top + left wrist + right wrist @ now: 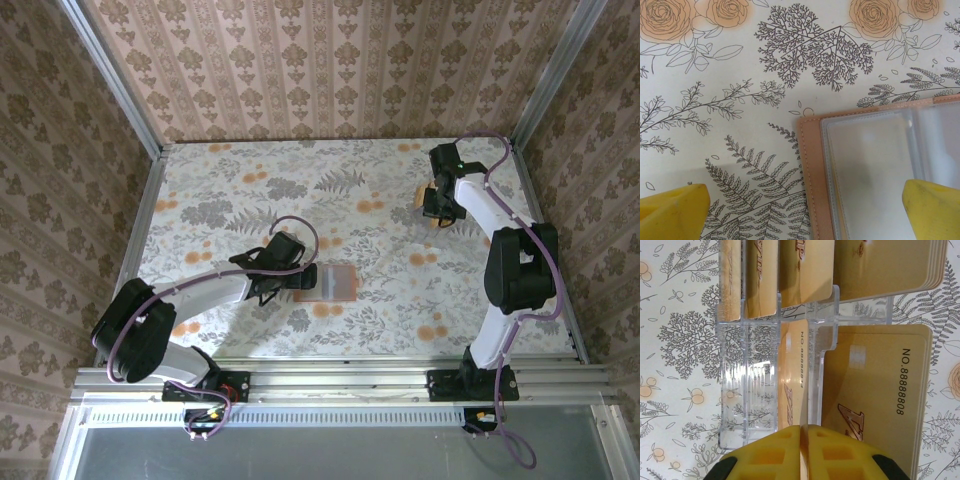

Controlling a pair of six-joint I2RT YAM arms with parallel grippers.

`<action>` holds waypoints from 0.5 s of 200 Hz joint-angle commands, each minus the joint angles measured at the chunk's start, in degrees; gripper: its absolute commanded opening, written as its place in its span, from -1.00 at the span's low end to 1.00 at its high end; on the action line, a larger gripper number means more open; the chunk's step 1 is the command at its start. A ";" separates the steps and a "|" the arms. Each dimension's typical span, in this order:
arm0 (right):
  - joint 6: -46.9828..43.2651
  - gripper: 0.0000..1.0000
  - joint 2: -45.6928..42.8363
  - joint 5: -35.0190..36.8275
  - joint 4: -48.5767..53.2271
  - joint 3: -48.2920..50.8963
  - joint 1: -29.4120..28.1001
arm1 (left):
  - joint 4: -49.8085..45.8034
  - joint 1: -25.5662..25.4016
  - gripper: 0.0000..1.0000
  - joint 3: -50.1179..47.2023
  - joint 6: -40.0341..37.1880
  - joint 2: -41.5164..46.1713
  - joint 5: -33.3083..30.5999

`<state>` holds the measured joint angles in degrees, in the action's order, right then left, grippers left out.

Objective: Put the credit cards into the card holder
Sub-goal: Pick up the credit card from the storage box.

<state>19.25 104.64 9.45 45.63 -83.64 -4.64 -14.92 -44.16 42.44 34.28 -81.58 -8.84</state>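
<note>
While credit cards [875,385] stand in clear rack [747,390] far right on table [400,230], right gripper [801,450] looks pinched shut on one card's edge. Card holder [330,283] lies open mid-table, w/ left gripper [802,212] spread wide over it. Risk: card snags slot, rack lifts w/ it.

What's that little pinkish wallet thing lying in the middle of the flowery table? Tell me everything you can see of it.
The card holder lies opened flat near the table's middle. Its cover looks like salmon-pink leather, stitched along the edge; inside are clear plastic sleeves, empty where visible. The left gripper's open yellow fingers straddle its edge; contact cannot be judged.
</note>
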 commanded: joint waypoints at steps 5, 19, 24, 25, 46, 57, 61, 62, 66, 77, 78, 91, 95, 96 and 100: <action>-0.10 -0.76 0.25 -2.78 0.96 -1.35 0.90 | -0.28 0.22 1.00 0.32 -0.45 0.47 -0.56; 0.23 -0.81 0.08 -4.65 0.77 -1.25 1.43 | -0.42 0.22 1.00 0.45 -0.53 0.46 -0.48; 0.44 -0.81 0.03 -5.46 0.68 -1.17 1.70 | -0.46 0.22 1.00 0.46 -0.54 0.46 -0.47; 0.48 -0.82 0.04 -5.61 0.69 -1.18 1.77 | -0.46 0.22 1.00 0.50 -0.54 0.50 -0.47; 1.36 -0.88 -0.48 -8.41 0.15 -0.96 2.59 | -0.55 0.22 1.00 0.70 -0.54 0.46 -0.39; 1.88 -0.90 -0.80 -9.68 -0.14 -0.81 3.09 | -0.72 0.26 1.00 0.74 -0.54 0.46 -0.33; 1.99 -0.93 -0.92 -10.10 -0.29 -0.78 3.22 | -0.77 0.24 1.00 0.85 -0.56 0.46 -0.38; 2.05 -0.93 -0.93 -10.26 -0.33 -0.80 3.27 | -0.79 0.23 1.00 0.83 -0.55 0.46 -0.39; 2.14 -0.95 -1.02 -10.88 -0.40 -0.79 3.45 | -0.81 0.26 1.00 0.89 -0.60 0.46 -0.32; 2.69 -0.98 -1.42 -12.20 -0.49 -0.78 3.88 | -0.97 0.28 1.00 0.98 -0.54 0.46 -0.30; 2.71 -0.99 -1.44 -12.32 -0.47 -0.76 3.91 | -0.98 0.29 1.00 0.98 -0.58 0.46 -0.26; 3.02 -1.00 -1.98 -13.39 -0.49 -0.88 4.27 | -1.11 0.22 1.00 1.12 -0.62 0.47 -0.23; 3.08 -1.00 -2.27 -13.58 -0.54 -0.88 4.36 | -1.15 0.25 1.00 1.17 -0.62 0.51 -0.30; 3.12 -1.00 -2.35 -13.62 -0.54 -0.90 4.37 | -1.16 0.23 1.00 1.17 -0.62 0.57 -0.30; 3.18 -1.00 -2.56 -13.78 -0.53 -0.95 4.42 | -1.23 0.22 1.00 1.20 -0.62 0.53 -0.30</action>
<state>21.04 104.40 -0.91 45.23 -83.96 -0.93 -14.94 -44.16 42.44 34.28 -81.58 -8.82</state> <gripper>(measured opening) 0.068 0.999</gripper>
